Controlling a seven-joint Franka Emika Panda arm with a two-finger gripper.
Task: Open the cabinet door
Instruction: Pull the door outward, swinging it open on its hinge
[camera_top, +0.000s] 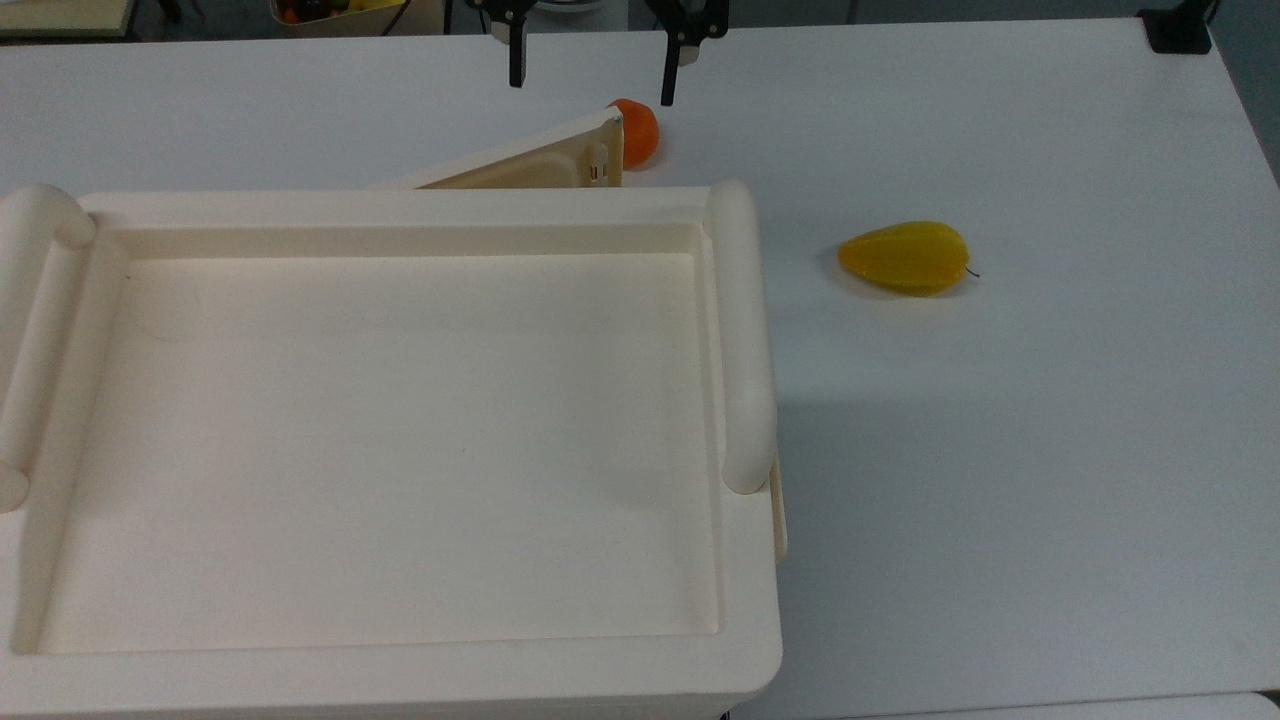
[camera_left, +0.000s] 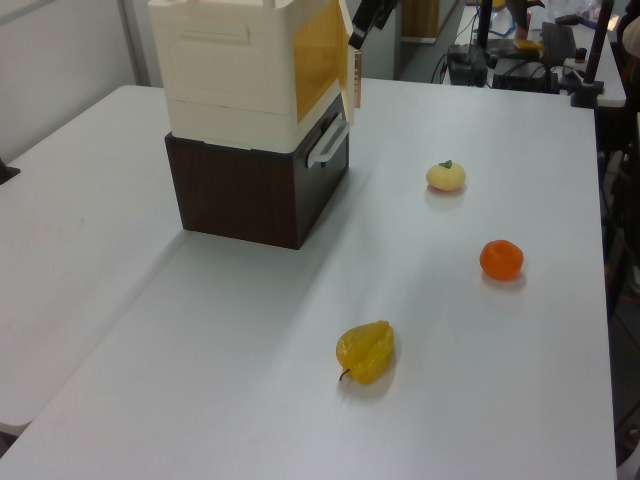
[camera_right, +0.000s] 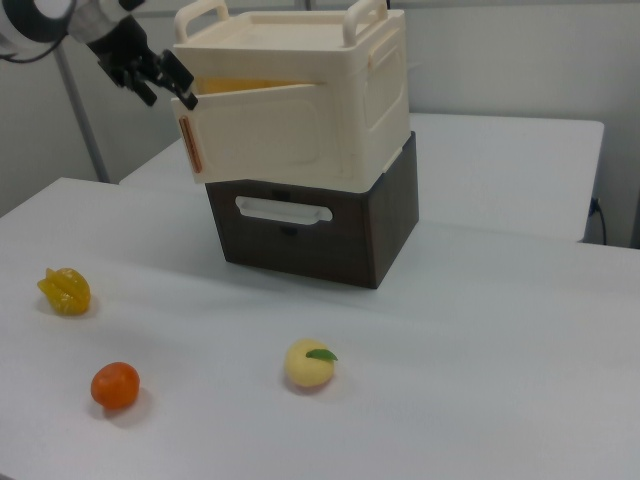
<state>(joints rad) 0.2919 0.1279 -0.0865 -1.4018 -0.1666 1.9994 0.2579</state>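
Flat cream cabinet door (camera_top: 530, 160) partly ajar; black two-finger gripper (camera_top: 590, 70) spread wide, empty, apart from door edge. Risk: unheld door swinging shut.

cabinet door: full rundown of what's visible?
The cabinet door is a thin cream rectangular panel that looks like plastic, with a shallow recessed frame on its outer face. It stands partly open, swung out from the cream upper cabinet at an angle and hinged at the right view's right. An upright reddish-brown handle strip runs near its free edge. The opening behind it looks yellow-orange. The gripper hangs near that free edge, jaws spread, not touching it.
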